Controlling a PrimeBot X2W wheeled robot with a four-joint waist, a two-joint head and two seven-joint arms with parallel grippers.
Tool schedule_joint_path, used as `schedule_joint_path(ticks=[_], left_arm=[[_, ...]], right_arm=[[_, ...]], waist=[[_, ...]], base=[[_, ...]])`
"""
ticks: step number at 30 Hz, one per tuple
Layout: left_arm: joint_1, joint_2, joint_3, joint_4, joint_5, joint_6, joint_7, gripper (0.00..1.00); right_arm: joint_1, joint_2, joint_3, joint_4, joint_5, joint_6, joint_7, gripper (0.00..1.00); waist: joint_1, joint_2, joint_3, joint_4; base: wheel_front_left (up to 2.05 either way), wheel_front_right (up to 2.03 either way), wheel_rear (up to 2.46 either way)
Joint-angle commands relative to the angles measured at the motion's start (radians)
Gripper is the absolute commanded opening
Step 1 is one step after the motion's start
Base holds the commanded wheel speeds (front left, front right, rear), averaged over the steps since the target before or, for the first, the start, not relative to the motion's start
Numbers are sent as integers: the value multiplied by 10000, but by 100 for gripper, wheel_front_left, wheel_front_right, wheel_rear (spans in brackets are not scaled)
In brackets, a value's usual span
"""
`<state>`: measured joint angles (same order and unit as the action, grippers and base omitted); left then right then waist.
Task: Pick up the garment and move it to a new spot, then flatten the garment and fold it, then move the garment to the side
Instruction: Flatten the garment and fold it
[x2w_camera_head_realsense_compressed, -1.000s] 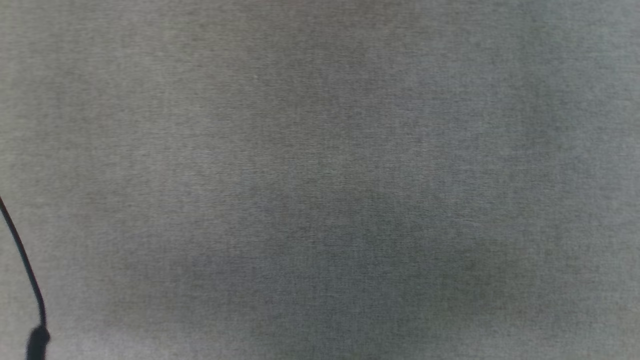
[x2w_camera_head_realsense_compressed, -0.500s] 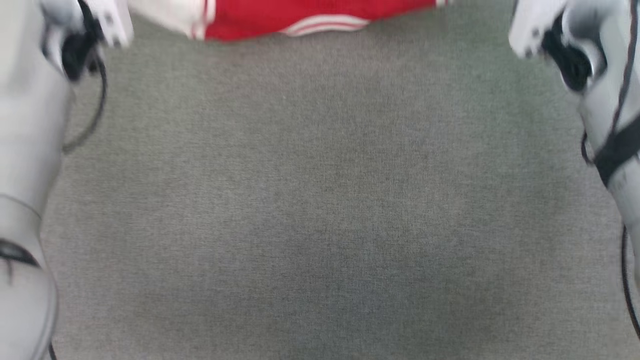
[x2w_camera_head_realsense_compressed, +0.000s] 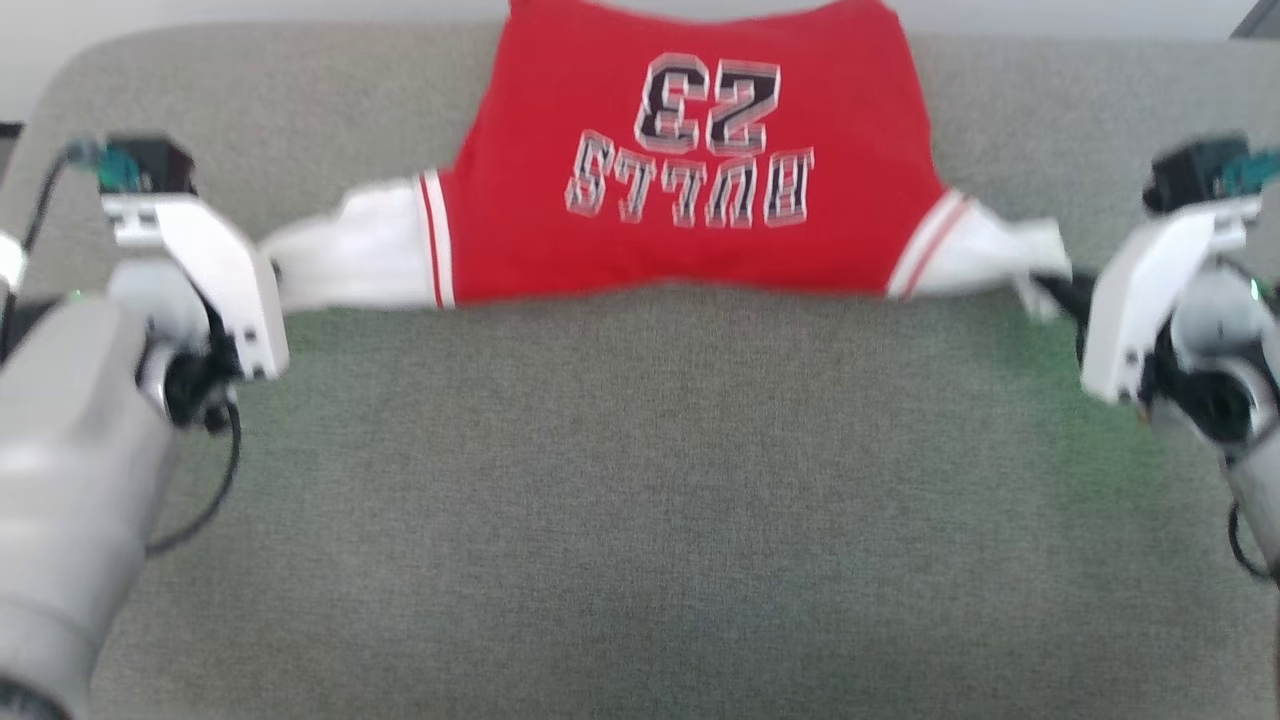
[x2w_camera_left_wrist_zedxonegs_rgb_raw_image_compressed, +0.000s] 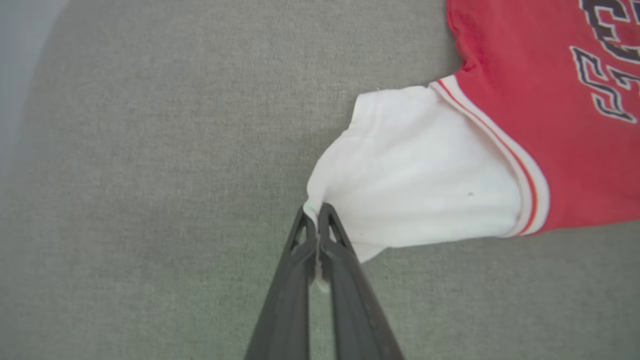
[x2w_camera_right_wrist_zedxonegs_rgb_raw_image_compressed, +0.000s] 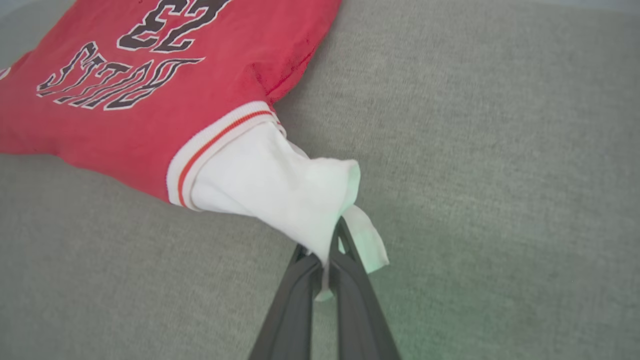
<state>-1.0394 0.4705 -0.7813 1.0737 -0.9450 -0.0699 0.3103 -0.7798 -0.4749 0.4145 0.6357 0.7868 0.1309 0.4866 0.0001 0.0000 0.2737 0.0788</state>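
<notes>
Grey fabric surface (x2w_camera_head_realsense_compressed: 640, 500); head camera has swung up, now framing the garment (x2w_camera_head_realsense_compressed: 690, 230), clamped at opposite ends by left gripper (x2w_camera_left_wrist_zedxonegs_rgb_raw_image_compressed: 317, 225) and right gripper (x2w_camera_right_wrist_zedxonegs_rgb_raw_image_compressed: 327, 262): flattening likely begun.

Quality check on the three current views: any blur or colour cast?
Head view: soft, lettering on the jersey ghosted, green tint on the grey fabric surface. Left wrist view: sharp at the left gripper. Right wrist view: green cast on the sleeve tip by the right gripper.

text: "BULLS" | number: "23" | on: red front of garment (x2w_camera_head_realsense_compressed: 690, 250) | upside down in head view
</notes>
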Motion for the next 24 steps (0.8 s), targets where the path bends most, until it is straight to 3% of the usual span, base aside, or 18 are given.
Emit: schedule_joint_path(ticks=[1,4,7,13,17,20,24], left_arm=[[453,134,65,-406,-203,172,89,0],[1559,547,141,-1792,-400,704,327,0],[2870,1138,226,-3835,-658,1629,631,0],[5944,2734,421,-8933,-1186,4321,1335,0],[7758,3493,557,-11438,-1582,5851,1480,0],[8693,3783,527,-12623,-1811,6593,1548,0],[9307,3894,500,-13357,-1917,6996,1427,0]], right_arm=[[462,-172,-104,-320,184,-3,316,0],[1464,-496,-259,-1229,381,-3,969,0],[2520,-748,-582,-2154,508,-3,1538,0],[4515,-1050,-1357,-3972,548,-3,2612,0],[5734,-1184,-1845,-5056,508,-3,3456,0],[6591,-1220,-2255,-5785,538,-3,4032,0],[7580,-1064,-2856,-6436,392,-3,4646,0]], waist=[[-1,0,-283,20],[-1,0,-511,24],[-1,0,-632,39],[-1,0,-637,60],[-1,0,-552,63],[-1,0,-447,107],[-1,0,-312,202]], base=[[0,0,0],[0,0,0],[0,0,0],[0,0,0],[0,0,0],[0,0,0],[0,0,0]])
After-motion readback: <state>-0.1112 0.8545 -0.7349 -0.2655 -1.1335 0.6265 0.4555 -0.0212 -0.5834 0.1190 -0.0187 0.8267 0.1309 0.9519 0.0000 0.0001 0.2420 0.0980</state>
